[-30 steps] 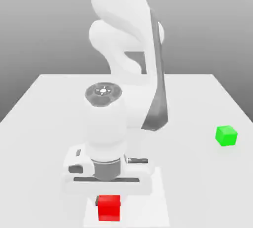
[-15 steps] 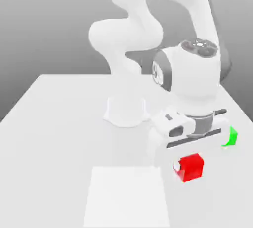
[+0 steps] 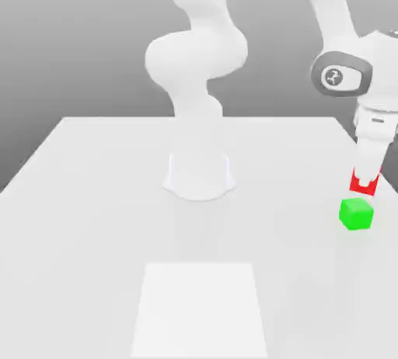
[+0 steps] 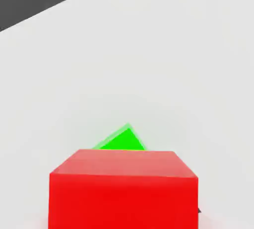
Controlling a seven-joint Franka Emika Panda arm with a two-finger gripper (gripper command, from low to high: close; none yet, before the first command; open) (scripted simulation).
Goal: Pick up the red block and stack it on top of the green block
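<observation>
We have swung across to the exterior view's right, gripper [image 3: 366,181] clamped on the red block [image 3: 362,185], held just above the green block [image 3: 356,214]; releasing off-centre could topple it off

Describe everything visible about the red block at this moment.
The red block is a small matte bright red cube with plain faces, clamped in the shut gripper and held off the table, just above the green block, with a gap between them. In the hand view its top and one side face show.
</observation>
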